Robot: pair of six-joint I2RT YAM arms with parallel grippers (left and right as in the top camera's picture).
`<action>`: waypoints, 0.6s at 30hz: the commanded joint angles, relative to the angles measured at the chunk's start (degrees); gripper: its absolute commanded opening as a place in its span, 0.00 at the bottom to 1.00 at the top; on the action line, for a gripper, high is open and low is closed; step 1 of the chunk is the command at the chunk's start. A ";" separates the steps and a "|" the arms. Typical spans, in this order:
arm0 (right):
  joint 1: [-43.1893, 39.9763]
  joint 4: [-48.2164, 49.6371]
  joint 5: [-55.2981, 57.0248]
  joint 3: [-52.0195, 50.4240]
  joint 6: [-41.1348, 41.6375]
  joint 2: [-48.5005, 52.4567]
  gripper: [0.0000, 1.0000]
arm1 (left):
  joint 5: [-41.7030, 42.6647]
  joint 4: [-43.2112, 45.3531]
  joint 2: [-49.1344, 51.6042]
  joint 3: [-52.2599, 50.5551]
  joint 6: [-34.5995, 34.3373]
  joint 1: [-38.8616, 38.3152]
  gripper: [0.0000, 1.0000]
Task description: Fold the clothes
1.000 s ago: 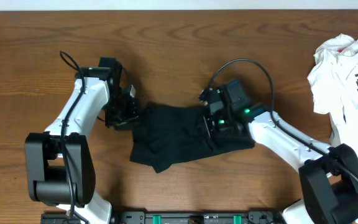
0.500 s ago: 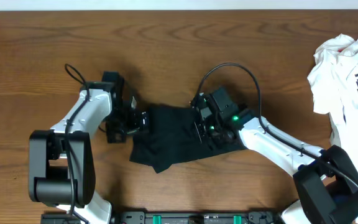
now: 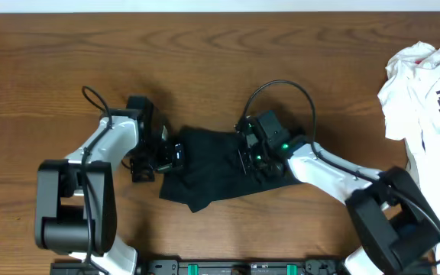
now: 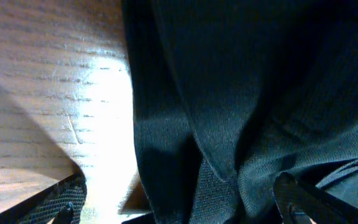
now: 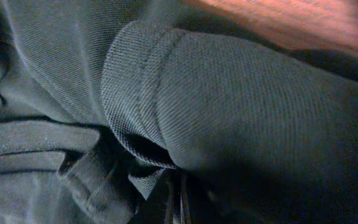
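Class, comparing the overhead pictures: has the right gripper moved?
Yes. The right gripper, shut on the black shirt, has shifted down, closer to the table.

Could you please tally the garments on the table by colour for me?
Black: 1, the black shirt
White: 1, the white garment with black print, apparently a single piece
Total: 2

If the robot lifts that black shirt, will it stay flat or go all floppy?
Probably floppy: the black shirt lies in soft wrinkles and folds. It looks like thin knit cloth, so likely light. Pushed, it would probably bunch up rather than slide flat on the wooden table.
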 commanded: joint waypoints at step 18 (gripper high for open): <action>0.44 0.72 -2.34 -0.66 1.86 2.69 0.03 | 6.01 3.87 -0.26 -5.51 -0.94 -1.81 0.56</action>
